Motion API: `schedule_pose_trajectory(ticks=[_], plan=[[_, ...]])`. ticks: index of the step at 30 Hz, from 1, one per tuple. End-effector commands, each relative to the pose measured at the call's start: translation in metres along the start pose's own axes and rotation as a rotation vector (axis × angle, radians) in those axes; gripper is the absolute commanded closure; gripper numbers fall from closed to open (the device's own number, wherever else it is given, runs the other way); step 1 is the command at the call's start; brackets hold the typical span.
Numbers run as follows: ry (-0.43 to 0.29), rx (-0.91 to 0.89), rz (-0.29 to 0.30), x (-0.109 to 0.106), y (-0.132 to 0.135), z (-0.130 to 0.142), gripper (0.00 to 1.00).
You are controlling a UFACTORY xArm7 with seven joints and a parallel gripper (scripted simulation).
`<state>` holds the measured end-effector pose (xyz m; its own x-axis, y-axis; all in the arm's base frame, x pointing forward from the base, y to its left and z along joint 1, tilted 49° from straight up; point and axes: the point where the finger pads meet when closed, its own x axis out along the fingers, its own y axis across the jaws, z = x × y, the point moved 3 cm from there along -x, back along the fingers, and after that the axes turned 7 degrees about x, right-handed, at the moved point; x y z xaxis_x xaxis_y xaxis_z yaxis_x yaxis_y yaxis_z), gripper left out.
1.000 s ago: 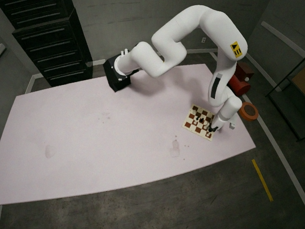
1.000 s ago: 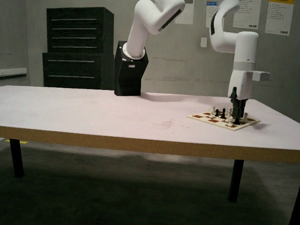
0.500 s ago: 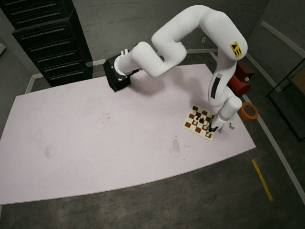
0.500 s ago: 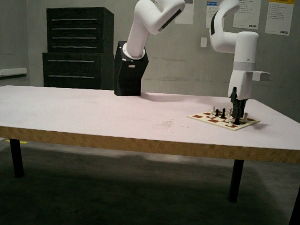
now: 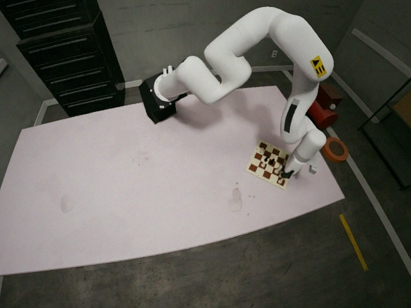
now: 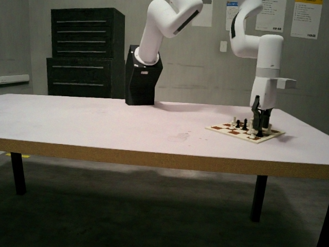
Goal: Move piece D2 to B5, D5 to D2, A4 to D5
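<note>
A small chessboard (image 5: 253,167) (image 6: 217,127) lies near the right end of the pink table. My gripper (image 5: 286,173) (image 6: 259,128) reaches straight down over the board's near right part. Its fingers stand parted around a black piece (image 6: 259,134) that stands upright on the board, so the gripper is open. Two more black pieces (image 6: 244,124) (image 5: 271,162) stand further back on the board. Several white pieces (image 6: 251,130) (image 5: 281,181) stand around them. The square letters on the board's edge are too small to read.
The arm's black base box (image 5: 155,102) (image 6: 142,76) stands at the table's back. A black drawer cabinet (image 5: 66,52) (image 6: 85,53) stands behind the table. An orange tape roll (image 5: 335,149) and a red object (image 5: 323,112) lie on the floor to the right. The table's right edge is close to the board.
</note>
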<state>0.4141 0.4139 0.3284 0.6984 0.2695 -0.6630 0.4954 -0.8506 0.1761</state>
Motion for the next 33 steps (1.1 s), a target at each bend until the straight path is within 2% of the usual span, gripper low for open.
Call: schedule_pose_trajectory(ticks=[1, 13, 24, 26, 33], plan=[[0.003, 0.000, -0.001, -0.001, 0.000, -0.001, 0.57], [0.003, 0.000, -0.001, -0.008, 0.000, -0.001, 0.57], [0.003, 0.000, -0.001, -0.061, 0.000, -0.001, 0.57], [0.003, 0.000, -0.001, -0.061, 0.000, -0.001, 0.57], [0.003, 0.000, -0.001, -0.087, 0.000, -0.001, 0.57]])
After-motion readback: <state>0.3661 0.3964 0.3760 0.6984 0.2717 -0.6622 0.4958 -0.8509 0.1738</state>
